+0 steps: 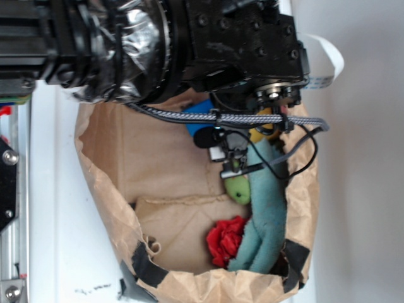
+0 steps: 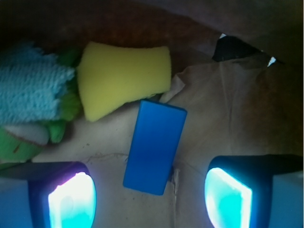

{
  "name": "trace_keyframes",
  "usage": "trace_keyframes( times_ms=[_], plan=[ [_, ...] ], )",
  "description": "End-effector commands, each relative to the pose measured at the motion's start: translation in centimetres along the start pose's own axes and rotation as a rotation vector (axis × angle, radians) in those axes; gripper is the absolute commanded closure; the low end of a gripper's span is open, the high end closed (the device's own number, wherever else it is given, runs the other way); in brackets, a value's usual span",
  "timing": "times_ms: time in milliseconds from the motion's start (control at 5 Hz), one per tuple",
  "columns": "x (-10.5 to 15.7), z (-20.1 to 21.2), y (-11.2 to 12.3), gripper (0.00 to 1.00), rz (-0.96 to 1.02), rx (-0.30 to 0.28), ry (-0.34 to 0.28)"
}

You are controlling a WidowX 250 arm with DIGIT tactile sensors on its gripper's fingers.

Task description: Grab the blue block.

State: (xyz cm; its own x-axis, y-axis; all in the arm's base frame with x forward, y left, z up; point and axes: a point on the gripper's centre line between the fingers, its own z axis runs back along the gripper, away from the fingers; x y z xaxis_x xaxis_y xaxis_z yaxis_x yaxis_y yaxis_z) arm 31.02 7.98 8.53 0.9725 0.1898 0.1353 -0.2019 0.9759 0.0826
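The blue block [image 2: 155, 146] lies flat on the brown paper floor of the bag, long axis slightly tilted. In the wrist view its near end sits between my two glowing fingertips [image 2: 71, 202], apart from both. My gripper [image 2: 149, 203] is open and empty, just above the block's near end. In the exterior view the arm reaches down into the bag; the gripper [image 1: 232, 161] is mostly hidden by wiring, and only a corner of the blue block [image 1: 201, 118] shows under the arm.
A yellow sponge [image 2: 123, 78] touches the block's far end. A fuzzy teal cloth [image 2: 31, 88] and a green item [image 2: 19, 142] lie to the left. A red object [image 1: 226, 240] lies in the bag. The paper bag's walls [image 1: 107, 164] surround everything.
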Motion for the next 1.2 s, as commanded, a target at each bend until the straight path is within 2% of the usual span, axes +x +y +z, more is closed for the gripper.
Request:
trace_keyframes(
  times_ms=[0, 200, 400, 600, 800, 1000],
  plan=[
    [2.5, 0.1, 0.5, 0.00, 0.068, 0.017, -0.064],
    [2.2, -1.5, -0.3, 0.00, 0.048, 0.035, -0.066],
    [1.5, -2.5, -1.2, 0.00, 0.081, 0.005, -0.074],
    [1.2, -3.6, -1.7, 0.00, 0.069, 0.034, -0.091],
    [2.2, -3.8, -2.4, 0.06, 0.075, 0.052, -0.107],
    [1.8, -3.2, -2.1, 1.00, 0.085, 0.059, -0.143]
  ],
)
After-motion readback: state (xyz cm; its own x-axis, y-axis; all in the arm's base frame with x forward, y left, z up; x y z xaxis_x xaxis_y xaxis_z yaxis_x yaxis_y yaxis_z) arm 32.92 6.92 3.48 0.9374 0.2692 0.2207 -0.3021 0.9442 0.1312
